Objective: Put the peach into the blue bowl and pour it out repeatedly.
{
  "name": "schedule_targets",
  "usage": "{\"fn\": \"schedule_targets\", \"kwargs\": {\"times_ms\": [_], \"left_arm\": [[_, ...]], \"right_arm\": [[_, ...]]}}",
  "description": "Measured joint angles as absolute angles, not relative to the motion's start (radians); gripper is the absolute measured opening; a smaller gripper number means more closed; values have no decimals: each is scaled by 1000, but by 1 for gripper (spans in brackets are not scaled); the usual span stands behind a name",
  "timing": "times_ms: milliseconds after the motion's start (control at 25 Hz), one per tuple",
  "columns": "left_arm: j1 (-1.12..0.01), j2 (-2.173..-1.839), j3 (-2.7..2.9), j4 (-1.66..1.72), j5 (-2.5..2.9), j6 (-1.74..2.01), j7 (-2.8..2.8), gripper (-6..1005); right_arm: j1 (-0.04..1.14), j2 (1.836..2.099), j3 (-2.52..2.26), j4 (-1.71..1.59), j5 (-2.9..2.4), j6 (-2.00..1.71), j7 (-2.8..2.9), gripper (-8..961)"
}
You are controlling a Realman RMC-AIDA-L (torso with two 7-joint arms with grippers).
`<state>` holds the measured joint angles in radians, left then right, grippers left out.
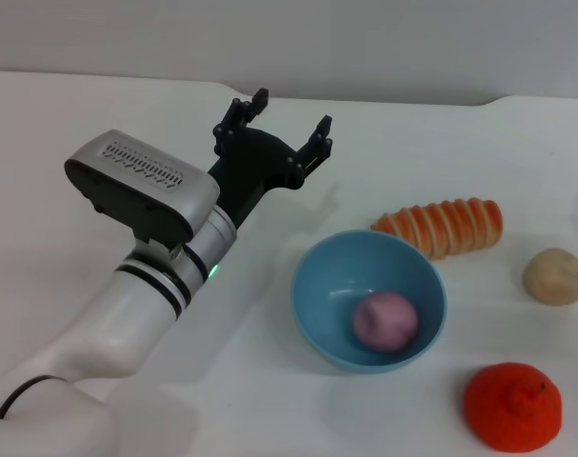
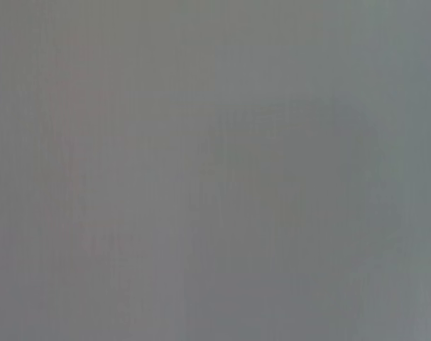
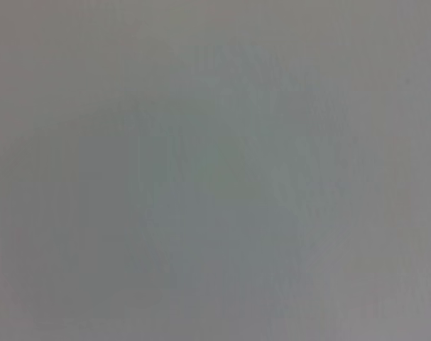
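The peach point(image 1: 385, 320) lies inside the blue bowl point(image 1: 317, 286) on the white table point(image 1: 412, 143). A striped bread loaf point(image 1: 443, 227) sits just behind the bowl. The left gripper point(image 1: 284, 119) hovers beyond the bowl, fingers spread and empty.

A small, smooth, matte pink-mauve ball, the peach point(image 1: 386, 321), is seen resting inside a round, deep, light-blue plastic bowl point(image 1: 319, 286), toward its near right inner wall. The bowl is set upright on the white surface, its opening facing up, and nothing else is held in it. The peach is much smaller than the bowl.
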<state>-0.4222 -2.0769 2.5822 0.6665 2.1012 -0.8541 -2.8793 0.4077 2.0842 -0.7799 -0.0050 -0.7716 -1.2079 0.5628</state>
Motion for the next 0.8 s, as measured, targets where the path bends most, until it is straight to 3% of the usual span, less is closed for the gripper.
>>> {"fn": "schedule_targets", "kwargs": {"times_ms": [800], "left_arm": [[-394,-2077,2597,667,2094,-855,-2879,822]], "right_arm": [[405,2084,-786,1,-775,-1233,513,615]]}}
